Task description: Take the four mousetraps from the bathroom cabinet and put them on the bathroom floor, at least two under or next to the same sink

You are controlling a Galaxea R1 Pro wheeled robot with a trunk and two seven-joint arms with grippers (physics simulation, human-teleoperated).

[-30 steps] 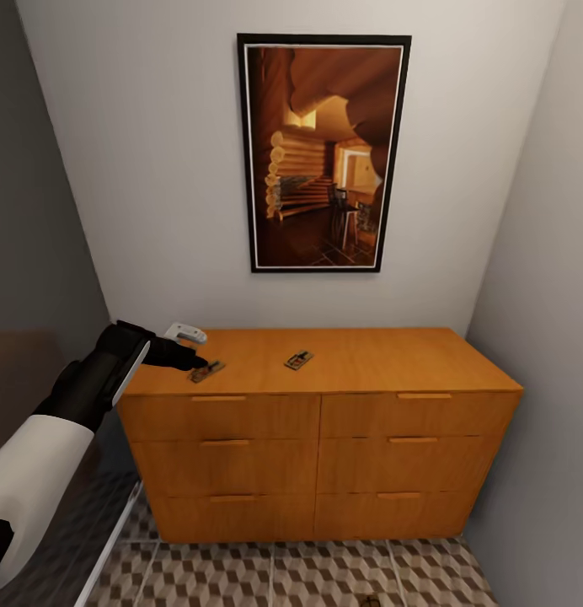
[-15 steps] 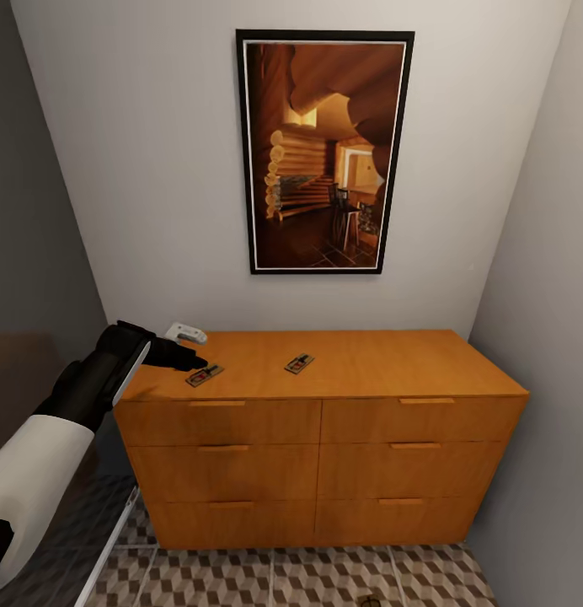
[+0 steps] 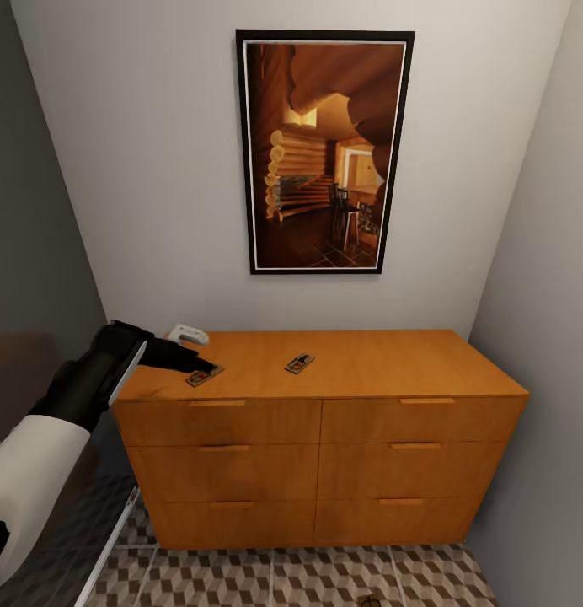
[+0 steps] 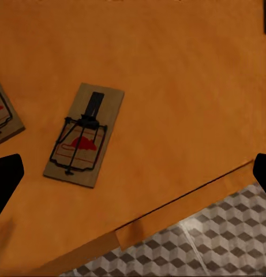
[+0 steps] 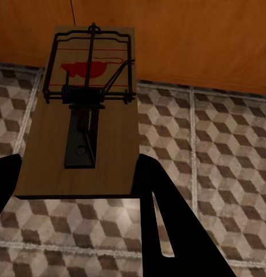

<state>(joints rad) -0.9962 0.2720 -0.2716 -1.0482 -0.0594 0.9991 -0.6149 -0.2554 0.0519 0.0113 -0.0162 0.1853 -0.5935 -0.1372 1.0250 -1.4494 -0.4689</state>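
Left claw (image 3: 209,367): I see it reaching over the left front part of the cabinet (image 3: 367,358) top, fingers spread wide apart; in the left wrist view the two dark fingertips (image 4: 6,179) sit far out at either side with a mousetrap lying on the wood in view between them, and floor tiles past the edge. It is released, gripping nothing.
Mousetrap at the left claw (image 3: 205,375): lies flat on the cabinet top right at the claw's tip; from the head view I cannot tell whether the tip touches it.
Second mousetrap (image 3: 299,363): flat on the cabinet top, well apart from the left claw, toward the middle. The wrist view shows one trap whole (image 4: 83,134) between the open fingers and another's edge (image 4: 4,118) beside it.
Right claw (image 5: 75,190): clenched on a mousetrap (image 5: 86,109), which I see held between its dark fingers (image 5: 158,213), board flat to the camera, red mark and metal bar facing me.
Beyond the right claw: the bathroom floor (image 5: 225,150) with cube-pattern tiles, and an orange-brown wooden face behind it.
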